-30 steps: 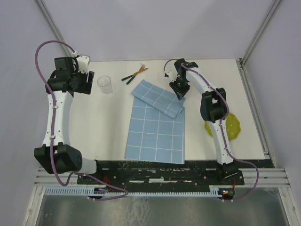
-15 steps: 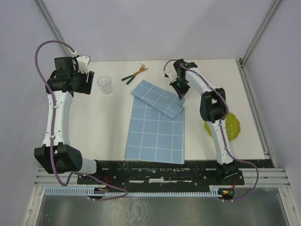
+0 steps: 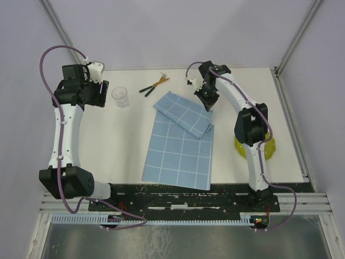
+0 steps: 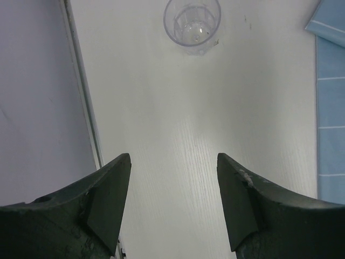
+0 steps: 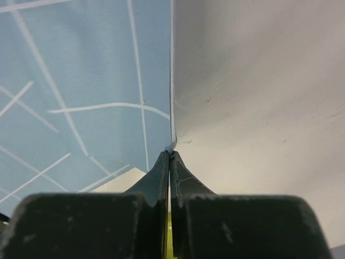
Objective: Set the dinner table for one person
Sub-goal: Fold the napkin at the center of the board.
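Note:
A light-blue white-gridded cloth (image 3: 180,148) lies on the off-white dinner table (image 3: 118,145), its far part folded over and lifted at the far right corner. My right gripper (image 3: 208,103) is shut on that corner of the cloth (image 5: 108,81), pinching its edge between the fingertips. A clear glass (image 3: 120,97) stands at the far left, also in the left wrist view (image 4: 192,26). My left gripper (image 4: 173,162) is open and empty above the table, left of the glass. Cutlery (image 3: 154,84) with green handles lies at the far middle. A yellow-green plate (image 3: 264,147) sits at the right, partly behind the right arm.
White frame posts and grey walls bound the table on the left, far and right sides. A raised rail (image 4: 83,102) runs along the left edge. The black base strip (image 3: 183,197) lies along the near edge.
My right gripper has closed on the cloth corner and lifted it. The right arm's elbow shifted right over the plate. The left arm has not moved.

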Tool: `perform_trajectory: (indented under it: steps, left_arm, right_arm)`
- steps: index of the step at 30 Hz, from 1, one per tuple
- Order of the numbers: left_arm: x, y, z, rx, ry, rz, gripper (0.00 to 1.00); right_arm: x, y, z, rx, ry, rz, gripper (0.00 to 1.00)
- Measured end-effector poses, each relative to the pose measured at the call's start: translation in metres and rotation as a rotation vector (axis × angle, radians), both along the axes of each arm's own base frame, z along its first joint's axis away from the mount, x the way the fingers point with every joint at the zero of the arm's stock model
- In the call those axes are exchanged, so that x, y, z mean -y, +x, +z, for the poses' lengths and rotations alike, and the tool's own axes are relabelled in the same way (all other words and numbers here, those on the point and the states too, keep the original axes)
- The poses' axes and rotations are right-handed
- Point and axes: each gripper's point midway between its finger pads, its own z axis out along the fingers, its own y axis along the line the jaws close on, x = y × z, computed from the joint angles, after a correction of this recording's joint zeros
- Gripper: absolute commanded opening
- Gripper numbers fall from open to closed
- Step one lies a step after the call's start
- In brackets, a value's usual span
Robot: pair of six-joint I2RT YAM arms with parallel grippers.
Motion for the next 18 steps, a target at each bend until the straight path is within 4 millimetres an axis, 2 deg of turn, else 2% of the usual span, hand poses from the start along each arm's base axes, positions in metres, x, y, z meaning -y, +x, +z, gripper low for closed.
perform_trajectory:
  steps: [4,7,18]
  left_arm:
    - [0.003,0.000,0.000,0.001,-0.006,-0.011,0.71]
    - [0.007,0.001,0.000,0.003,-0.015,-0.025,0.71]
    - [0.010,0.001,0.001,0.006,-0.019,-0.036,0.71]
  right_arm:
    - [-0.013,-0.015,0.044,0.053,0.044,0.038,0.02]
    - [-0.020,-0.028,0.061,0.063,0.068,0.064,0.02]
    - [-0.045,-0.095,0.053,-0.087,0.039,0.190,0.02]
